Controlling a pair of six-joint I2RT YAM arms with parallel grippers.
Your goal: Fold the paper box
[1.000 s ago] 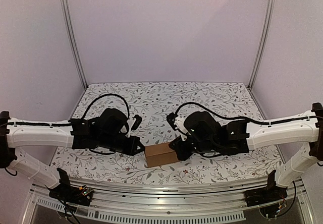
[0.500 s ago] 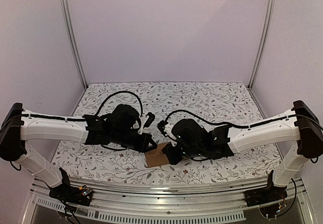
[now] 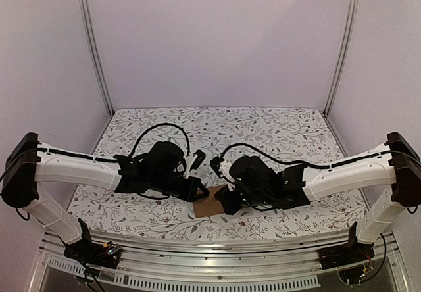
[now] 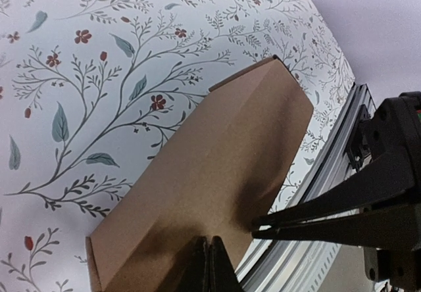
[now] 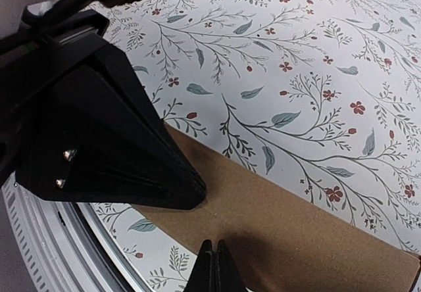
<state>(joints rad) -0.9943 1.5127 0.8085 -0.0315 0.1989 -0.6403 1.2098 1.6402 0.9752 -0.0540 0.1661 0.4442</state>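
The paper box (image 3: pixel 210 202) lies low and centre in the top view, near the front edge of the floral desk (image 3: pixel 276 131), with an arm reaching in from each side; in the left wrist view it runs as a brown slab from lower left to upper right, with one crease along it. The main risk, as I judge it, is the box skidding toward the metal rail at the desk's front edge, since nothing pins it sideways and the cardboard looks smooth; a hard downward push could also dent a panel off its crease; and the two grippers sit so near each other that they could knock together. The left gripper (image 4: pixel 209 247) has its fingers pressed together, holding nothing, tips seemingly resting on the cardboard; the right gripper (image 5: pixel 214 249) is likewise pressed together, empty, tips at the box's top face.
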